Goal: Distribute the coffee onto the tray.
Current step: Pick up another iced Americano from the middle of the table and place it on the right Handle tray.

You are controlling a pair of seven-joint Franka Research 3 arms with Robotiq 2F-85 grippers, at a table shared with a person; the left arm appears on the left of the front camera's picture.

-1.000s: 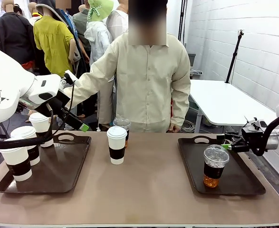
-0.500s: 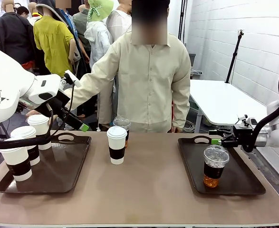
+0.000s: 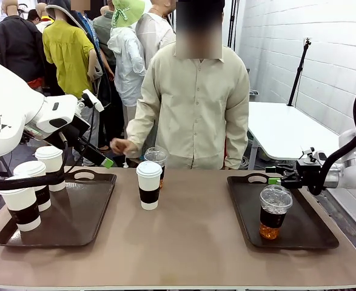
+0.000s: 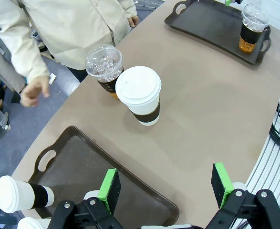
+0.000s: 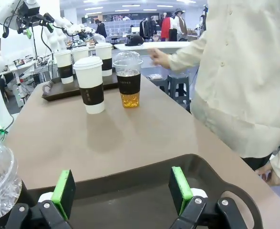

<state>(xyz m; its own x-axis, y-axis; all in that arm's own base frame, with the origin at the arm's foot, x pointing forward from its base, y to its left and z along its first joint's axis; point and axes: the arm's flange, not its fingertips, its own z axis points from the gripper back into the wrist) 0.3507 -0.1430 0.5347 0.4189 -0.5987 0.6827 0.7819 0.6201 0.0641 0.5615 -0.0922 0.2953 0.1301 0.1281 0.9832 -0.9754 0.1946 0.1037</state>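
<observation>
Three white lidded cups with black sleeves (image 3: 35, 182) stand on the left tray (image 3: 96, 209). A fourth white cup (image 3: 148, 185) (image 4: 140, 95) (image 5: 91, 85) stands mid-table, with a clear dome-lidded amber cup (image 3: 156, 159) (image 4: 105, 67) (image 5: 129, 81) just behind it. Another clear cup (image 3: 275, 212) (image 4: 252, 28) sits on the right tray (image 3: 314, 236) (image 5: 144, 191). My left gripper (image 3: 100, 131) (image 4: 166, 187) hangs open above the left tray's far edge. My right gripper (image 3: 275, 177) (image 5: 122, 191) is open over the right tray's far right part, holding nothing.
A person in a beige shirt (image 3: 196, 109) stands at the far side, one hand (image 3: 123, 147) (image 4: 32, 93) near the table's far edge by the clear cup. Bare tabletop (image 3: 190, 236) lies between the trays, apart from the two mid-table cups. A white table (image 3: 287, 130) stands back right.
The person's arm, stretched toward the left tray before, has drawn back to the body. My right gripper has shifted slightly left. The left gripper has held still.
</observation>
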